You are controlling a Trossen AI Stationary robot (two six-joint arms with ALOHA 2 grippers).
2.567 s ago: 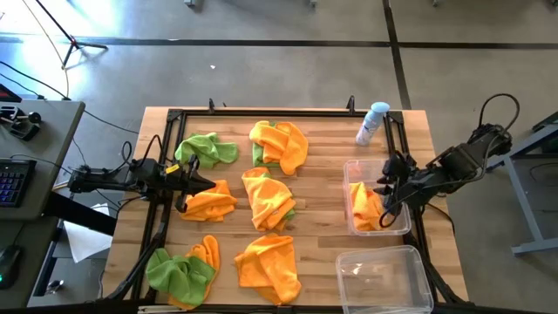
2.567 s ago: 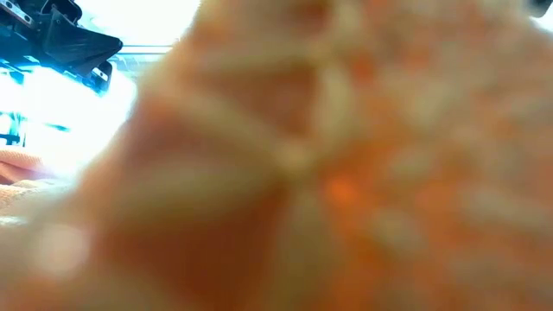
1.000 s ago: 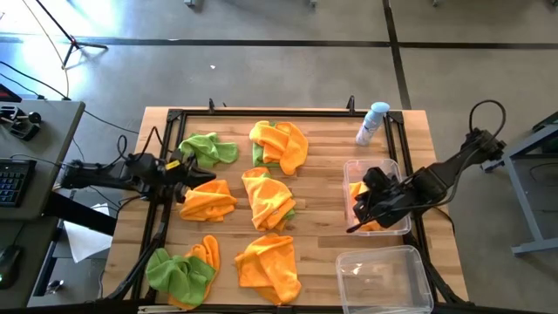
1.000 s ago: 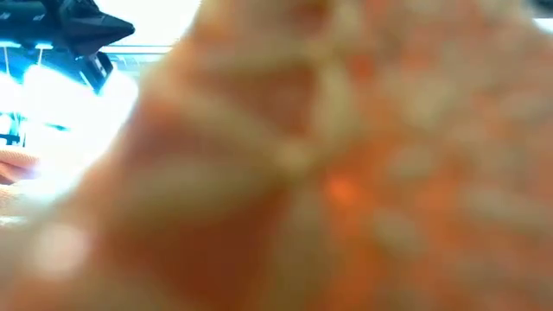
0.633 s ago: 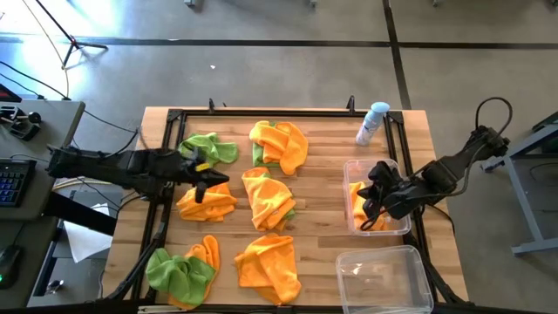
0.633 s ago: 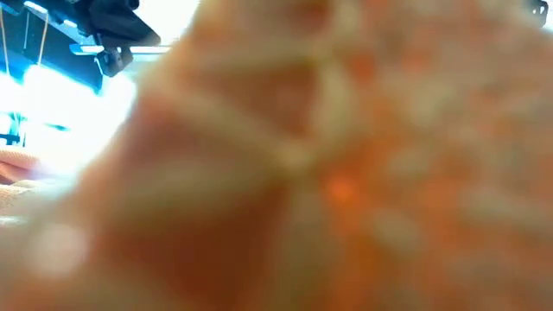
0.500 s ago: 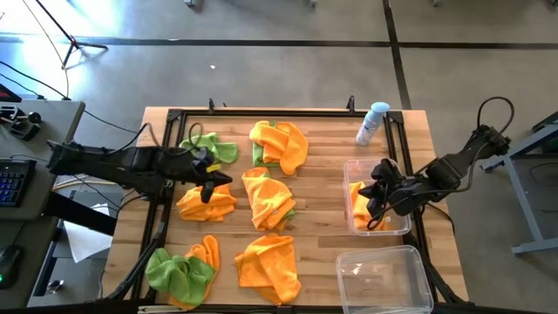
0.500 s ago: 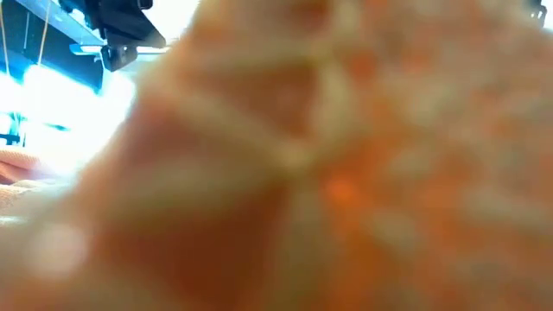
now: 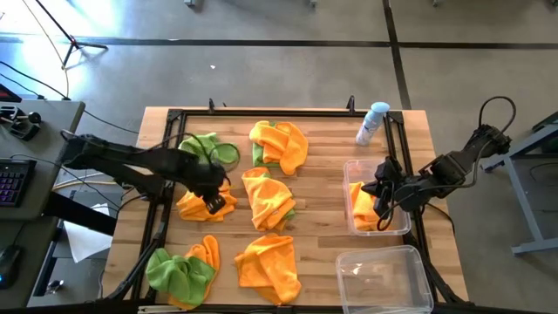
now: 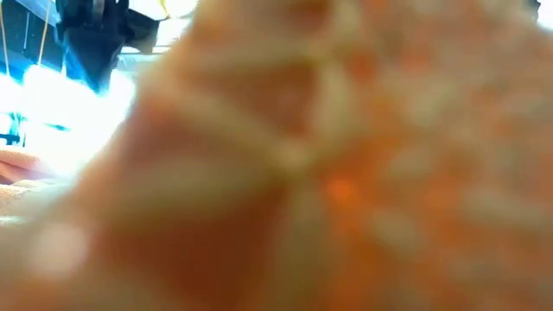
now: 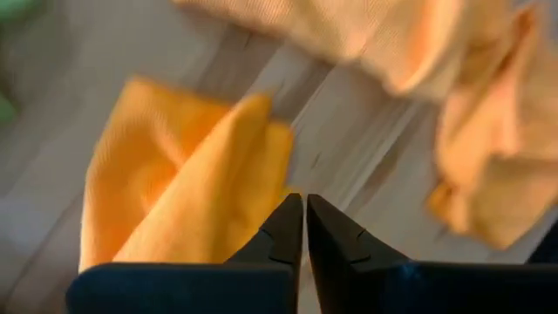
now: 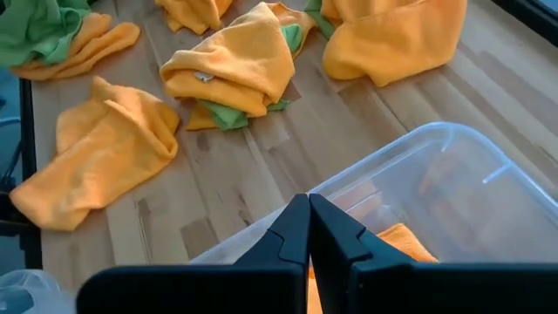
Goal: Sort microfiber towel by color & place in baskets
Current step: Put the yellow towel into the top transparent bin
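I had the left gripper (image 9: 212, 202) low over the orange towel (image 9: 202, 201) at the table's left, jaws pinched together on nothing, an approach to a pickup as I judged it. Next it needed to open, then drop. Farther across, the right gripper (image 9: 381, 196), closed and empty, hung over the basket (image 9: 359, 168) already holding an orange cloth (image 9: 364, 209).

White-and-blue spray bottle (image 9: 373, 122) standing at wooden table's (image 9: 327, 187) far right, keyboard (image 9: 10, 182) on side desk (image 9: 39, 139)
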